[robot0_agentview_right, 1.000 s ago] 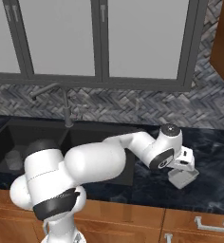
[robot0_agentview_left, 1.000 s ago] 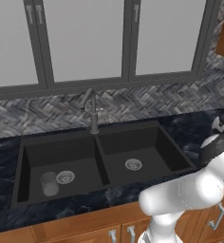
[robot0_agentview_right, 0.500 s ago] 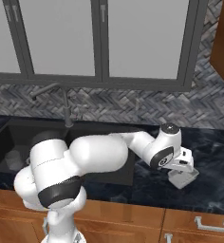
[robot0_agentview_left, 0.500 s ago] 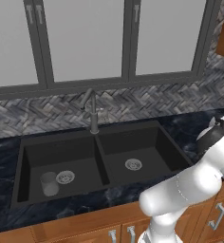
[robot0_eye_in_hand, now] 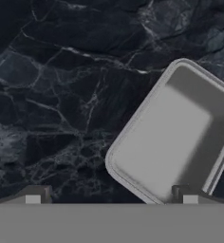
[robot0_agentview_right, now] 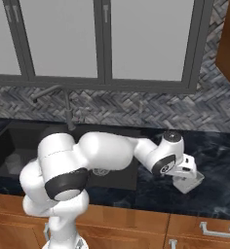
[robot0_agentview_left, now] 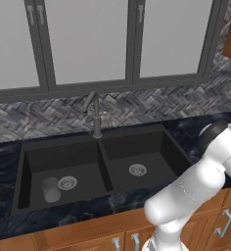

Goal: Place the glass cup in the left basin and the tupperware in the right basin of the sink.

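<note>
The glass cup (robot0_agentview_left: 50,189) stands upright in the left basin (robot0_agentview_left: 54,159) of the black sink (robot0_agentview_left: 105,169), beside its silver drain. The right basin (robot0_agentview_left: 144,149) holds only its drain. The tupperware (robot0_agentview_right: 189,182), a pale open tray, sits on the dark marble counter to the right of the sink. My gripper (robot0_agentview_right: 185,171) hangs just above it, open and holding nothing. In the hand view the tupperware (robot0_eye_in_hand: 175,137) lies right of centre. One fingertip (robot0_eye_in_hand: 187,193) is over its near rim and the other (robot0_eye_in_hand: 35,194) is over bare counter, so the gripper (robot0_eye_in_hand: 111,197) is offset to the tray's side.
The dark faucet (robot0_agentview_left: 94,115) rises behind the sink's divider. A herringbone backsplash and grey window frames run along the back. A wooden wall cabinet (robot0_agentview_right: 229,44) hangs at the upper right. Dark marble counter (robot0_agentview_right: 219,155) spreads around the tupperware.
The hand has sunk a little closer to the tupperware and the arm's elbow has swung. The jaws stay open. Cup and tupperware have not moved.
</note>
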